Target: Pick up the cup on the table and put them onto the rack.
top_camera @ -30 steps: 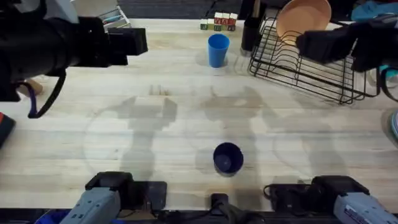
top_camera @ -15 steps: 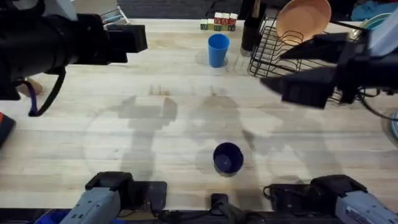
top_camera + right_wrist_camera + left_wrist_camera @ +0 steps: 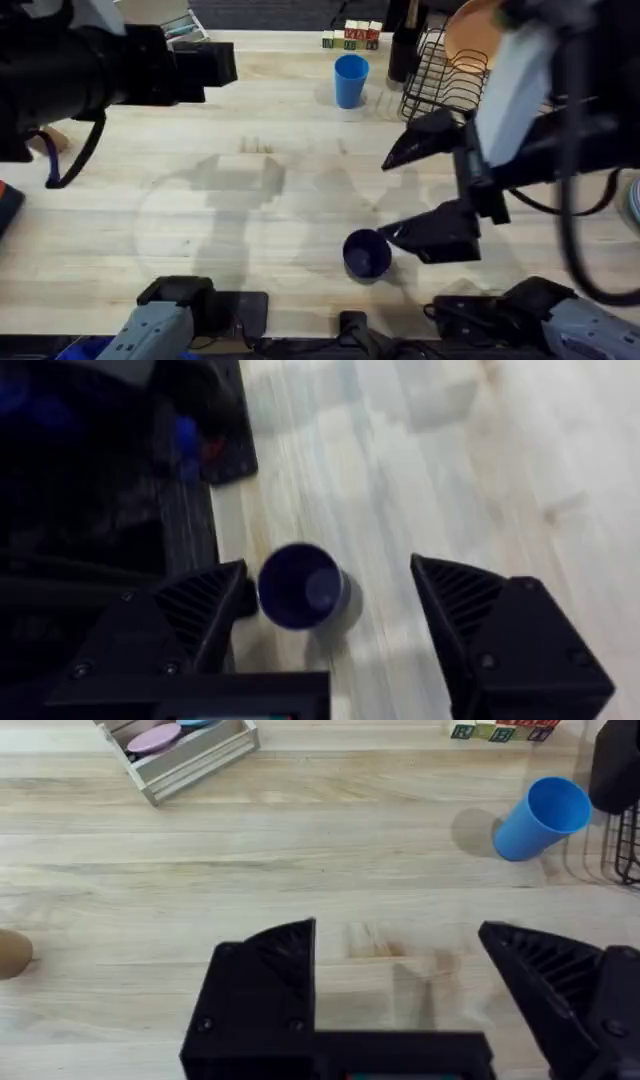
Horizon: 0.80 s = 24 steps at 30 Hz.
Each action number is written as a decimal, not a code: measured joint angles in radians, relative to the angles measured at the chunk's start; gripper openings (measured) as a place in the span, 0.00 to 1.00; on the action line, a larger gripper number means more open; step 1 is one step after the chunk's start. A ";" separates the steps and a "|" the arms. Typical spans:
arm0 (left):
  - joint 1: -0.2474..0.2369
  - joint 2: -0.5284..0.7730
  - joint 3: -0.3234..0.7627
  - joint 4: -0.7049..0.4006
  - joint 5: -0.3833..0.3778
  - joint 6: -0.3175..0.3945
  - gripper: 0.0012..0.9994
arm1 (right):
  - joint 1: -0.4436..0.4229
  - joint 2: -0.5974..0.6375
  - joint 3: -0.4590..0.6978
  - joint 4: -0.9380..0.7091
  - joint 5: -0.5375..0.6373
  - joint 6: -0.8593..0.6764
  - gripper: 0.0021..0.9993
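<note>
Right gripper (image 3: 402, 195) is spread wide open, hovering just beside the dark navy plastic tumbler (image 3: 366, 253) standing upright near the table's front edge. Left gripper (image 3: 400, 975) is open too, holding nothing. Brighter blue plastic tumbler (image 3: 350, 80) stands near the black wire dish rack (image 3: 440, 85).

Light: even and bright, coming from above, washing the pale surface (image 3: 260, 190) without harsh glare.
Shadows: soft grey arm shadows lying on the surface below the right end effector (image 3: 420, 195); a small one sitting beside the bright blue cup (image 3: 540, 818).
Blur: the right wrist view smearing, the navy cup (image 3: 303, 586) between its fingers looking soft.
Focus: both arms looming dark and unsharp overhead.
</note>
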 joint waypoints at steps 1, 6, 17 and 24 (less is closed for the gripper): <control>0.000 0.000 0.000 0.000 0.000 0.000 0.99 | 0.009 0.010 0.000 -0.011 0.016 -0.007 1.00; 0.000 0.000 0.000 0.000 0.000 0.000 0.99 | 0.017 0.030 0.000 -0.028 0.094 -0.026 1.00; 0.000 0.000 0.000 0.000 0.000 0.000 0.99 | 0.026 0.031 0.000 -0.030 0.219 -0.041 1.00; 0.000 0.000 0.000 0.000 0.000 0.000 0.99 | 0.045 0.031 0.000 -0.076 0.220 -0.041 1.00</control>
